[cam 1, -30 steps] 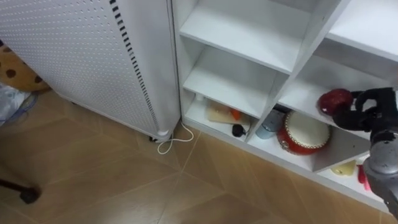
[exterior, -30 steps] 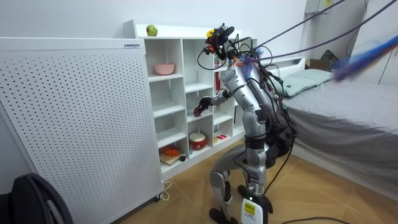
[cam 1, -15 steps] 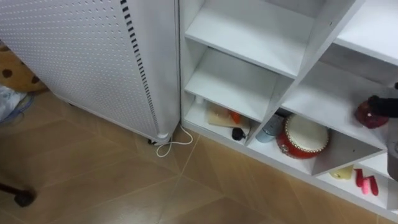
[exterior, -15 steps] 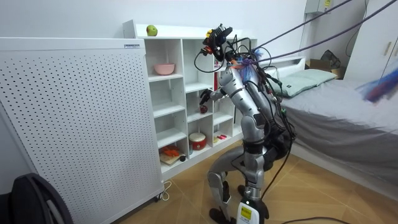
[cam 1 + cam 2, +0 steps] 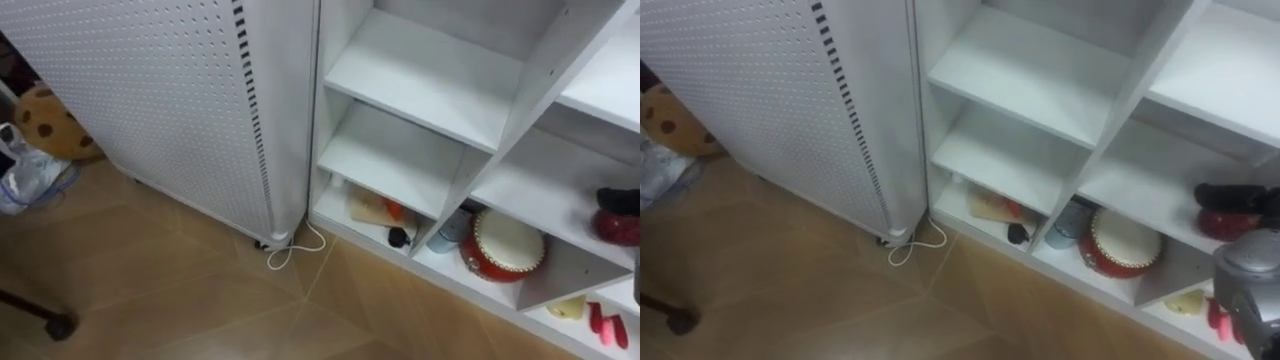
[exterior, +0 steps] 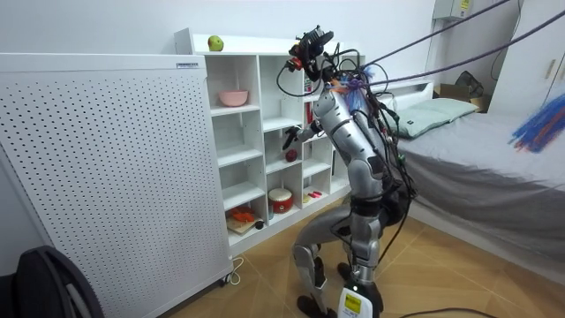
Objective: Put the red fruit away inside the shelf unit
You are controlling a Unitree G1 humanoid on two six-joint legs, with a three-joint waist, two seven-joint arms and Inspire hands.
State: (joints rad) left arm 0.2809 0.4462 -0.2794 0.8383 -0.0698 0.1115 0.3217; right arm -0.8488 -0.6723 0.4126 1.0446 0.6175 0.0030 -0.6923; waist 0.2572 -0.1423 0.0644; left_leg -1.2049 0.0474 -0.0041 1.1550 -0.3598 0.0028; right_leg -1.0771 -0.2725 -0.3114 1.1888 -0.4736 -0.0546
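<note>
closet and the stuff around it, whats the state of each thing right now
closet, open-fronted, no doors
red fruit, resting on a middle shelf, not gripped
right hand, open, just above the red fruit
red drum, sitting in a bottom compartment
pink bowl, upright on an upper shelf
green apple, sitting on the closet top
white cable, loose loop on the floor

Red fruit [image 5: 1228,224] on closet shelf [image 5: 1138,184]
</note>
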